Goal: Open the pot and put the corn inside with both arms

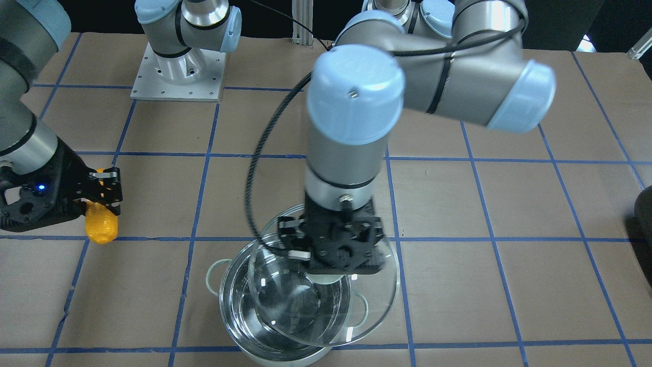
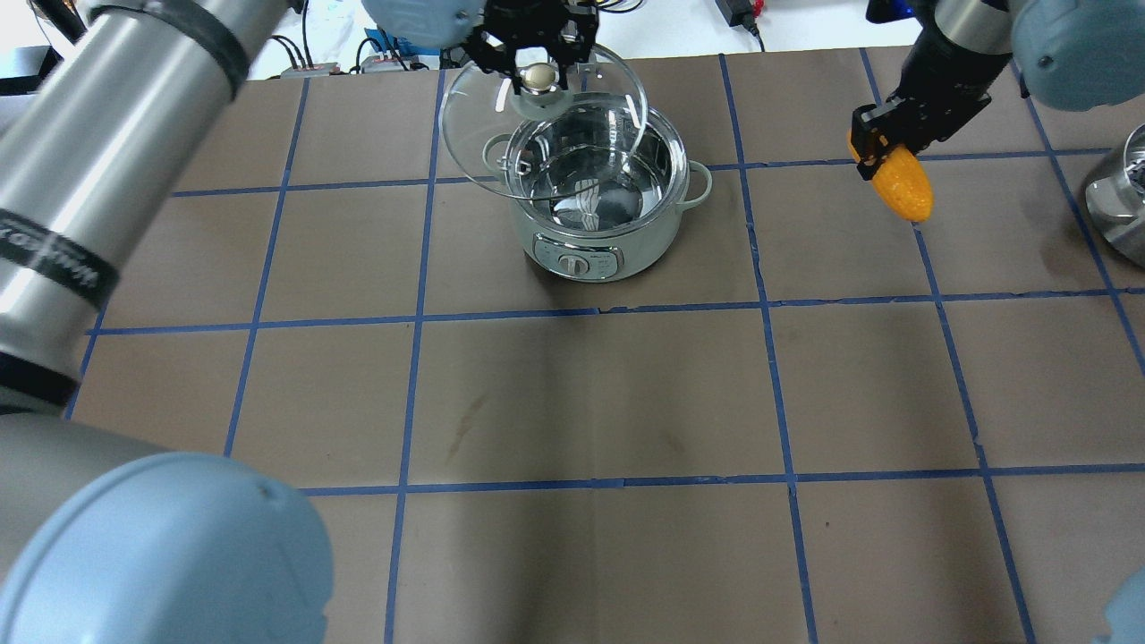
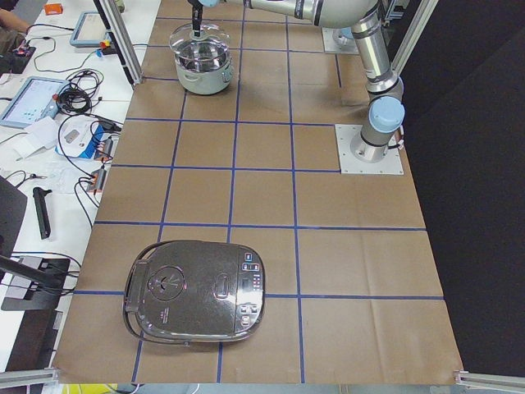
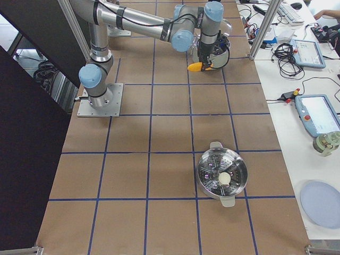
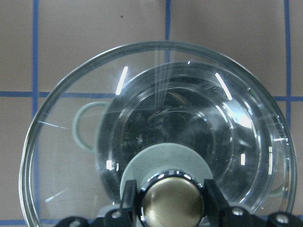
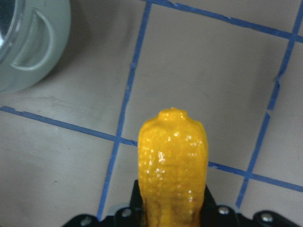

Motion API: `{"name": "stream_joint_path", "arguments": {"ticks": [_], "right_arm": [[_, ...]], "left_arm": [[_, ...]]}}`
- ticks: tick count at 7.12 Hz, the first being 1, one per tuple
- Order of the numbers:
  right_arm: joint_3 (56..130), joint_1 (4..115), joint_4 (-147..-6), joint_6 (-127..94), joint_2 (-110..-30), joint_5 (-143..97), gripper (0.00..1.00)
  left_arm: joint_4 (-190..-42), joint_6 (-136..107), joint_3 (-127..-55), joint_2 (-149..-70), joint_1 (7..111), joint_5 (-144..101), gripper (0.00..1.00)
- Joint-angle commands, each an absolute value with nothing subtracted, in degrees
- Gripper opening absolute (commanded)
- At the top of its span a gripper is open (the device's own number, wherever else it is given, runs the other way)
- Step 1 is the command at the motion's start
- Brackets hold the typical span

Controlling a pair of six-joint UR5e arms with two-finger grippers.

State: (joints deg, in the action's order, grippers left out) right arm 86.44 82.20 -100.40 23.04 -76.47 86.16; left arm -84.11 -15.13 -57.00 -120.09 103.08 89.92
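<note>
The pale green pot (image 2: pixel 608 241) with a steel inside stands at the table's far middle and also shows in the front view (image 1: pixel 235 311). My left gripper (image 2: pixel 538 79) is shut on the brass knob (image 5: pixel 171 201) of the glass lid (image 2: pixel 483 134). It holds the lid tilted above the pot and shifted partly off it, and the lid also shows in the front view (image 1: pixel 377 300). My right gripper (image 2: pixel 881 148) is shut on the yellow corn (image 2: pixel 905 186). It holds the corn above the table to the pot's right, apart from it. The corn also shows in the right wrist view (image 6: pixel 173 161).
A steel steamer pot (image 4: pixel 221 172) stands toward the table's right end, and its edge shows in the overhead view (image 2: pixel 1118 206). A dark rice cooker (image 3: pixel 197 291) sits at the left end. Both arm bases are bolted to the table at the robot's side.
</note>
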Motion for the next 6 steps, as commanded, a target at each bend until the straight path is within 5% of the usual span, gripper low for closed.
{"name": "stream_joint_path", "arguments": {"ticks": [1,3,6], "right_arm": [[81.3,92.9,-105.0,10.1,-70.2,85.9,0.09],[66.7,104.6,-106.1,-5.6,-54.7,89.4,0.10],[63.5,107.3,-113.7,-9.2,-47.0,88.9,0.11]], "left_arm": [[-89.5,-8.0,-60.0,-114.4,90.6,89.6,0.21],[-87.6,5.7,-67.3,-114.4,78.3,87.9,0.25],[-66.3,6.5,-84.7,-115.9,75.4,86.1,0.24]]}}
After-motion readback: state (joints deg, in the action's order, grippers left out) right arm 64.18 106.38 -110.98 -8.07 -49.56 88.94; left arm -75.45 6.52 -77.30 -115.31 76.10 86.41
